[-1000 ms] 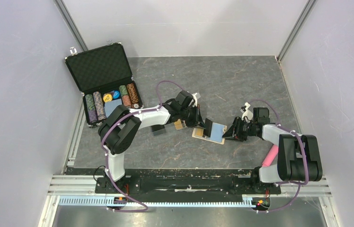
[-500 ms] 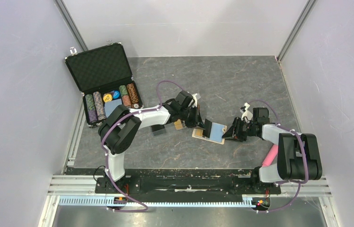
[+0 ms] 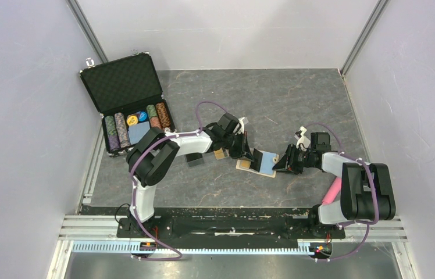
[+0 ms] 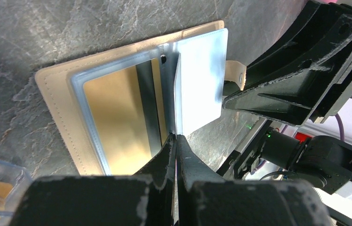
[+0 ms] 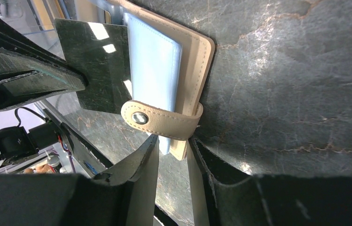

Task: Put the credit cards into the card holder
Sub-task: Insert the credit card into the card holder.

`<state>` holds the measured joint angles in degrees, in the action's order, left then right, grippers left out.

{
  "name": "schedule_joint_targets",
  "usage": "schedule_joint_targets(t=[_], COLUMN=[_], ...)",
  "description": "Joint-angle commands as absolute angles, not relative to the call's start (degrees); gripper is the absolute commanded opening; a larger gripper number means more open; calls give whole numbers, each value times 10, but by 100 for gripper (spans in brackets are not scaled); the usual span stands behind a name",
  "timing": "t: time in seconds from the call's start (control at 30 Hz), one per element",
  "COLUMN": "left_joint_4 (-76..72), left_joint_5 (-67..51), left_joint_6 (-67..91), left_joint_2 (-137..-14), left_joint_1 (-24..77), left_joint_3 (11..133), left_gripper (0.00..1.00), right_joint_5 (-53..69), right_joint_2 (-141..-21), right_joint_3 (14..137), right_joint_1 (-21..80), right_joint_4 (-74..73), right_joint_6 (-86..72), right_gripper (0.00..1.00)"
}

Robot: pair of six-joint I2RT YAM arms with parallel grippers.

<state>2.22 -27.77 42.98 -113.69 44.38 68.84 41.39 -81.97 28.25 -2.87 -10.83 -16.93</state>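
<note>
Just right of centre in the top view, the tan leather-like folding wallet (image 3: 264, 163) lies open, a gold-orange card (image 4: 117, 117) in its clear sleeve, while the left gripper (image 4: 175, 141) pinches a thin black card (image 5: 96, 66) upright over it and the right gripper (image 5: 173, 141), jaws narrow, clamps its edge beside the snap tab (image 5: 160, 120).

The card holder (image 3: 266, 163) is boxed in at both ends: the left gripper (image 3: 250, 153) stands a black card (image 3: 256, 156) on edge over its left half, and the right gripper (image 3: 279, 165) straddles its right edge. Open tabletop (image 3: 296, 104) lies beyond it and in front of it. What looks like a sleeved gold card (image 3: 220, 153) lies just to its left, and the chip case (image 3: 123, 87) fills the far-left corner.
</note>
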Motion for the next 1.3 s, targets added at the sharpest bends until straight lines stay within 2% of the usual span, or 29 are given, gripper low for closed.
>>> schedule_joint_targets(t=[0.0, 0.5, 0.87, 1.0, 1.27], left_joint_4=[-17, -67, 58, 124, 230], left_joint_5=[-296, -314, -291, -273, -238], left_joint_6=[429, 488, 438, 407, 351], left_joint_2=[-1146, -1170, -1186, -1200, -1225], left_joint_1=[450, 450, 458, 470, 489], left_joint_3=[701, 689, 735, 782, 861], left_gripper=[2, 2, 3, 16, 25], right_joint_5=[391, 395, 395, 395, 395], right_joint_2=[-832, -835, -836, -836, -836], right_joint_3=[272, 270, 270, 271, 271], right_joint_1=[-27, -27, -27, -27, -28], right_joint_4=[-114, -112, -112, -112, -112], right_joint_6=[-153, -153, -154, -153, -152], right_gripper=[31, 31, 31, 30, 30])
